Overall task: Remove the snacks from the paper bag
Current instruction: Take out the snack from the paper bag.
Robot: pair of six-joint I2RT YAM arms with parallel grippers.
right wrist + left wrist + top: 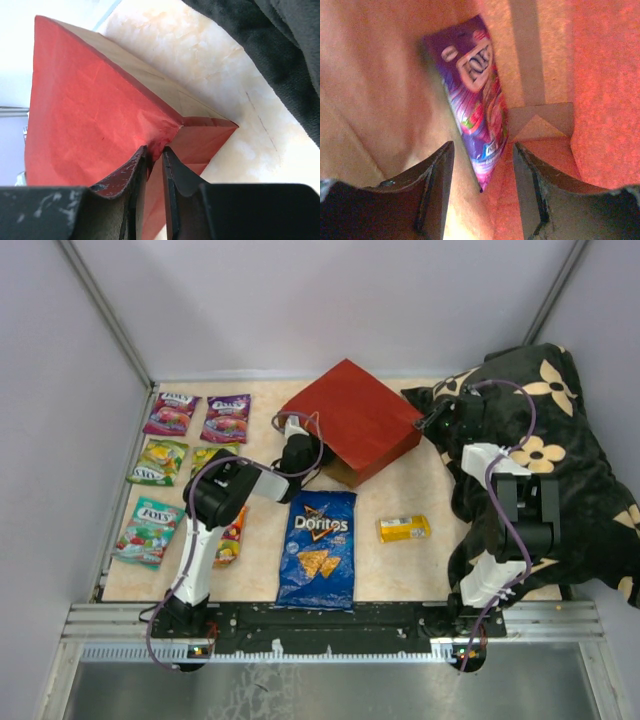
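The red paper bag (pixel 352 418) lies on its side at the back of the table, mouth toward me. My left gripper (pixel 484 165) is inside it with its fingers (pixel 437 182) apart and open. A purple Fox's packet (pixel 476 100) leans against the brown inner wall, its lower corner between the jaws but touching neither. My right gripper (pixel 156 152) is shut on a pinched fold at the bag's right corner (pixel 420 425). On the table lie the blue Doritos bag (pixel 320 548), the yellow box (pixel 404 529) and several Fox's packets (pixel 171 413).
A black flowered cushion (pixel 560 460) fills the right side, behind and under my right arm. The candy packets lie in two columns along the left edge, the orange one (pixel 231 537) partly under my left arm. White walls close off the back and sides.
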